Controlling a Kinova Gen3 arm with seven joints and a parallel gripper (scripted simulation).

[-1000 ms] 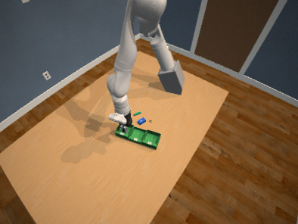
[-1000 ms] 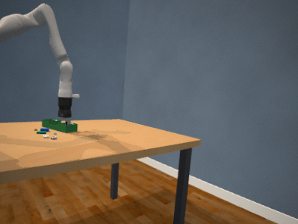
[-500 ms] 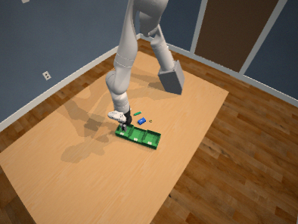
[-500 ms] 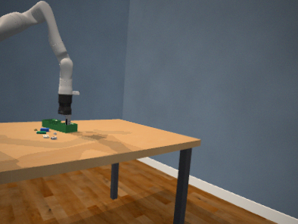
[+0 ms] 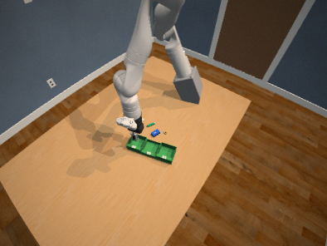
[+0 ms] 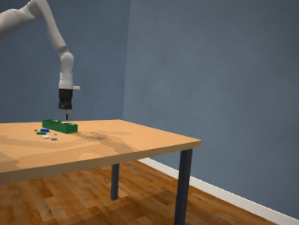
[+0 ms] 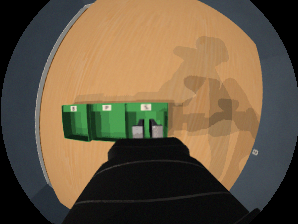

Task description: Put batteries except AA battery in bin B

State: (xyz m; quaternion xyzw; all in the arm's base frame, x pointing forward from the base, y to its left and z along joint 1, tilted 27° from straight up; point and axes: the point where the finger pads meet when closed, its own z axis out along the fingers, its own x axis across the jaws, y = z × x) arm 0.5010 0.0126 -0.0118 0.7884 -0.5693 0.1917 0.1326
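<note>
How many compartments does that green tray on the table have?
3, side by side in one row of the green tray: one end compartment below the robot's wrist, the middle compartment, and the other end compartment. None looks hidden.
</note>
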